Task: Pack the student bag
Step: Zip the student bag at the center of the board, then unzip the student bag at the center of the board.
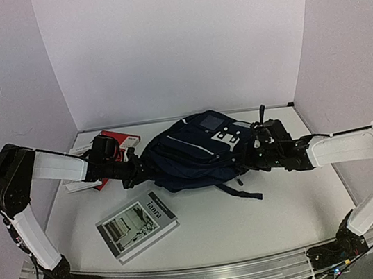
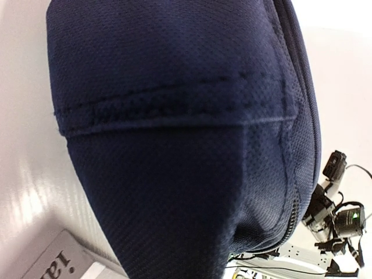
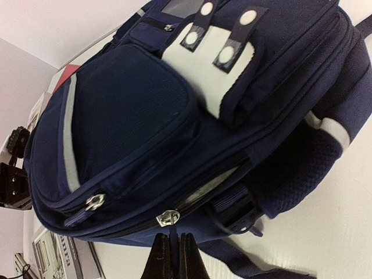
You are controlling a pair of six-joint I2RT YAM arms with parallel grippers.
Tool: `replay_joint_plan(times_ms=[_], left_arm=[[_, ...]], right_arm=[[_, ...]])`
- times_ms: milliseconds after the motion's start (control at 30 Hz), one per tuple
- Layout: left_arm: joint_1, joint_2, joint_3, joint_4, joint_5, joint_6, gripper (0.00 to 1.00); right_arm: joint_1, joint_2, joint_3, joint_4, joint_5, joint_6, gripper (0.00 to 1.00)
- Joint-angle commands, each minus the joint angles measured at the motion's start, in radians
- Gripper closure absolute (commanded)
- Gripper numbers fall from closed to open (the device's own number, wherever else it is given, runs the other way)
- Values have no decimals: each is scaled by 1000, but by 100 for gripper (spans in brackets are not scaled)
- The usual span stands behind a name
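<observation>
Student bag [image 1: 195, 149] sits mid-counter, a bit twd the far edge, lying flat w/ its long axis running left edge to right edge, so I've got one arm at each end. My right gripper [image 3: 171, 258] is the one that matters: fingers pinched tight on the tab hanging off the zip pull [image 3: 168, 218], jaws pressed together, bag directly ahead of the tips. The zip track runs away from that pinch along the bag's length, and a sliver of light lining [image 3: 212, 187] shows in the seam on one side of the slider, so I reckon it's part open. Left gripper [image 1: 134, 171] is right up against the bag's left end, fabric filling the wrist cam, no fingers in shot, so can't tell if it's spread or closed. Grey book [image 1: 137, 225] lies twd the near-left corner, red book [image 1: 117, 137] by the far-left corner, both nearer my left arm. Next, I'd guess: drag the pull along the track while left braces.
</observation>
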Motion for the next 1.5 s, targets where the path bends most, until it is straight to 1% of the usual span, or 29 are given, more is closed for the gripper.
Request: replay_joint_plan(times_ms=[0,267,367,433,500,567,667,700,767,833,900,1000,1167,1267,1367,1467], left_arm=[[129,-66,-20,-66,-140,58,100],[170,-80,-42,-61,-132,70,100],[182,-87,-37,-72,-127,80,100],[182,-78,-14,-86,-102,101,100],[181,-65,17,-86,-37,124,100],[177,-59,49,-76,49,140,100],[176,-80,98,-76,117,145,100],[176,-94,116,-84,130,146,100],[176,-115,162,-93,149,145,100],[176,-129,204,-129,165,138,100],[176,-135,243,-127,199,122,100],[176,-145,308,-116,237,103,100],[175,-174,414,-168,255,118,100],[175,-185,451,-181,262,114,100],[175,-187,479,-191,263,108,100],[175,-185,497,-191,267,101,100]], right_arm=[[-107,47,35,-118,202,-12,100],[-181,123,62,-95,186,-37,100],[-198,124,54,-91,169,-47,100],[-198,103,45,-55,117,-90,100],[-198,75,41,-29,17,-162,98],[-198,46,37,-24,-88,-232,87],[-189,-16,14,-34,-196,-288,57],[-179,-39,-1,-38,-212,-297,49],[-151,-89,-26,-37,-245,-307,39],[-104,-119,-48,-32,-260,-311,34],[-33,-128,-53,-21,-246,-311,30],[40,-106,-68,42,-241,-283,29],[74,-13,-62,149,-218,-268,29],[89,53,-17,181,-215,-289,36],[102,115,17,224,-201,-304,41],[105,152,4,316,-162,-287,43]])
